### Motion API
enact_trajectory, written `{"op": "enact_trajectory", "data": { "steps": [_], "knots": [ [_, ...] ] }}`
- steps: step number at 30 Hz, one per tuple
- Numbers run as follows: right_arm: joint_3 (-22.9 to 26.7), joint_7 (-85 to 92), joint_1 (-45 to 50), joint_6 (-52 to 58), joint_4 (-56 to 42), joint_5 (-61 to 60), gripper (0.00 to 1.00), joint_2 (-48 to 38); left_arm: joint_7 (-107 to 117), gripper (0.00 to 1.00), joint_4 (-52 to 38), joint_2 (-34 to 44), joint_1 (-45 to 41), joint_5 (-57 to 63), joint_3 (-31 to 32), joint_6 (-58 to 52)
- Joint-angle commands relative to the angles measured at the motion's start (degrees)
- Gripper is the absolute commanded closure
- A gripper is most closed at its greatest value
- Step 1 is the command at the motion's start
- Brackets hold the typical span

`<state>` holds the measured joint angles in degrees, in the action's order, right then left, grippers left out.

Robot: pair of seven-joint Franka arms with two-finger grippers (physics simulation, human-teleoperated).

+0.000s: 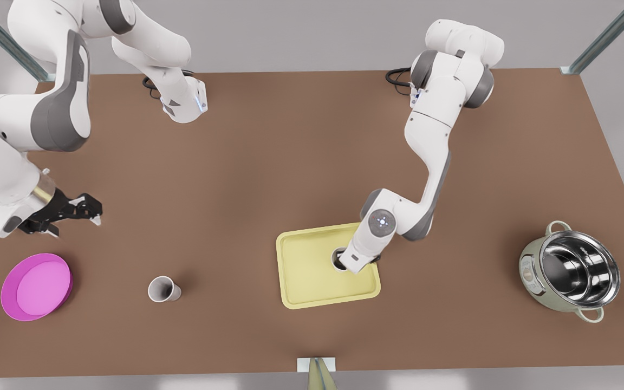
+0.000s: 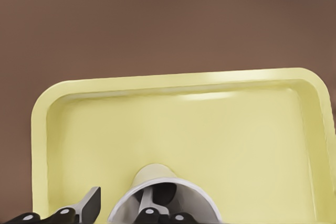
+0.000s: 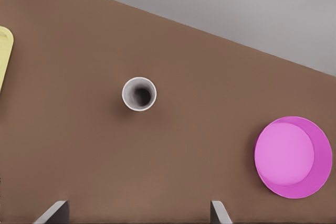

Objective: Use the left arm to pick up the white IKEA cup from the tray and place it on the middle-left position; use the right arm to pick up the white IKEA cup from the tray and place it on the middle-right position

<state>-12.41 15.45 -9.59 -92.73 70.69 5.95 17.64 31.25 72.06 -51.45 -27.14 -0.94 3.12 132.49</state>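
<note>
Left fingers [image 2: 123, 209] straddle white cup's [image 2: 164, 200] rim (tapered, upright) on tray [image 2: 184, 119]; right fingers [image 1: 76, 214] spread wide

Looks like a simulated robot lab bench: a plain brown table [image 1: 290, 162] against bare grey walls, metal frame struts [image 1: 607, 35] in the upper corners, two white arms bolted on, plus random kitchenware like a steel pot [image 1: 569, 271].

White arms, grey joints, black pincer [image 1: 76, 212].
</note>
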Motion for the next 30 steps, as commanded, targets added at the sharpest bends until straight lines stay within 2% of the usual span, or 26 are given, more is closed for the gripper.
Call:
{"op": "enact_trajectory", "data": {
  "steps": [1, 3, 10, 13, 18, 24, 30],
  "knots": [
    [0.1, -8.7, 0.0, 2.9, 0.0, -0.2, 0.00, -0.1, 9.0, 0.54, 0.0, 0.0, 0.0, 0.1, 0.3, 2.9],
    [0.1, -8.6, 0.0, 2.8, 0.0, -0.2, 0.00, -0.1, 8.9, 0.63, 0.0, -0.1, 0.0, 0.1, 0.3, 2.9],
    [-0.1, -9.2, 0.0, 2.8, 0.0, -0.1, 0.00, -0.1, 9.0, 0.85, 0.0, 0.5, 0.1, 0.2, 0.2, 2.0],
    [-0.1, -9.0, 0.0, 2.8, 0.0, 0.0, 0.00, -0.1, 7.5, 0.85, 0.0, 3.0, 1.4, 0.4, -0.3, -4.1],
    [-0.2, -9.1, 0.0, 2.8, 0.0, 0.1, 0.00, -0.1, -12.2, 0.85, 0.6, 8.4, 12.2, 0.1, -0.4, -15.3],
    [-0.4, -9.1, 0.0, 2.8, 0.0, 0.1, 0.00, -0.1, -17.3, 0.85, 1.9, 7.7, 20.7, 0.9, -0.8, -15.3],
    [-0.6, -9.2, 0.1, 2.8, 0.0, 0.1, 0.00, -0.1, -18.8, 0.85, 1.9, 5.9, 21.3, 0.9, -2.3, -12.7]
  ]
}}
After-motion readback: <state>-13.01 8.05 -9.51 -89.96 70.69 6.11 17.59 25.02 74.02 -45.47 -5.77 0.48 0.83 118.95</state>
